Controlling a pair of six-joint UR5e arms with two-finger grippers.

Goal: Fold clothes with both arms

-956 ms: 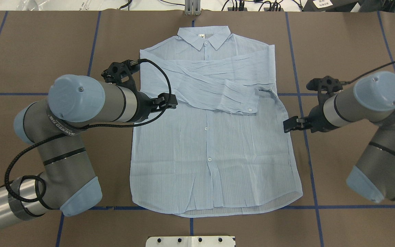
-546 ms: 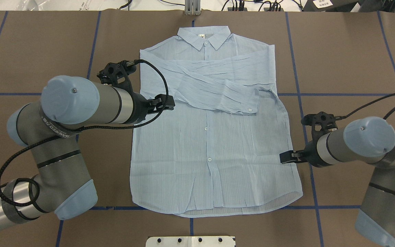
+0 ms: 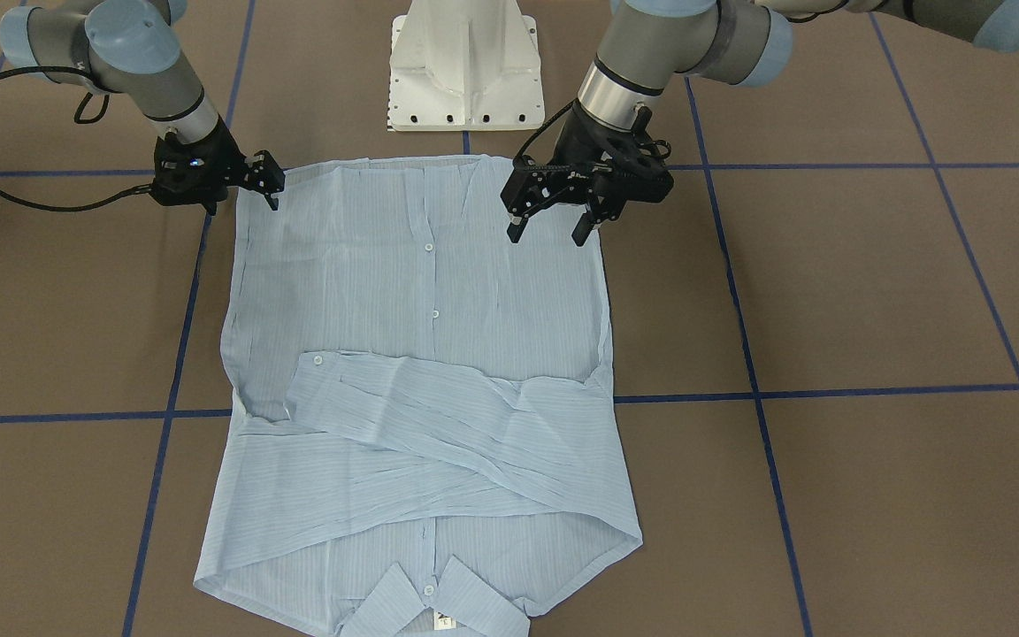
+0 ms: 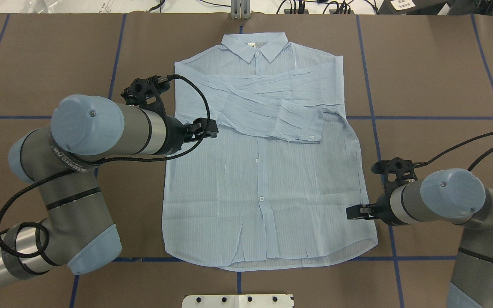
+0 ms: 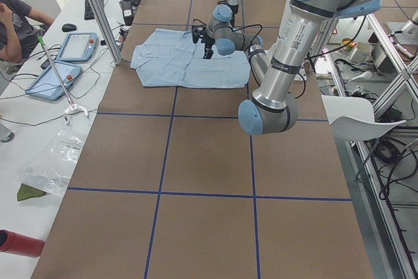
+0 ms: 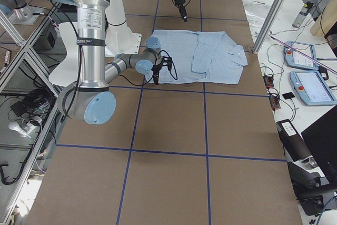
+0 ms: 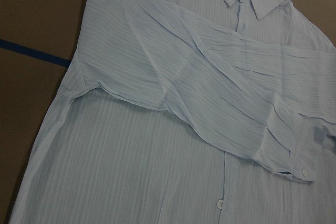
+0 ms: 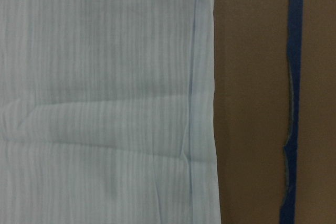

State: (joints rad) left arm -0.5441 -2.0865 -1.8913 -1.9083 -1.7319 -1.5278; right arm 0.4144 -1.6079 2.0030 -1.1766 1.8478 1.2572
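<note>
Shirt [image 4: 272, 192] lies flat, front up, on the brown worktop [image 4: 435, 64]. Its 2 sleeves [image 4: 272, 107] are crossed over the chest and cover the placket there. Its neck label is too small to read, and the front-facing view cuts off part of the collar [image 3: 403, 602]. Neither wrist view shows any fingers. The left arm [image 4: 101, 128] reaches in level, its wrist masking the shirt's left edge from overhead. The left gripper [image 3: 547, 235] hangs above the shirt, jaws wide apart, holding nothing. The right arm [image 4: 435, 201] bends low. The right gripper [image 3: 272, 186] sits at the shirt's right edge near the hem, jaws seemingly parted, empty.
</note>
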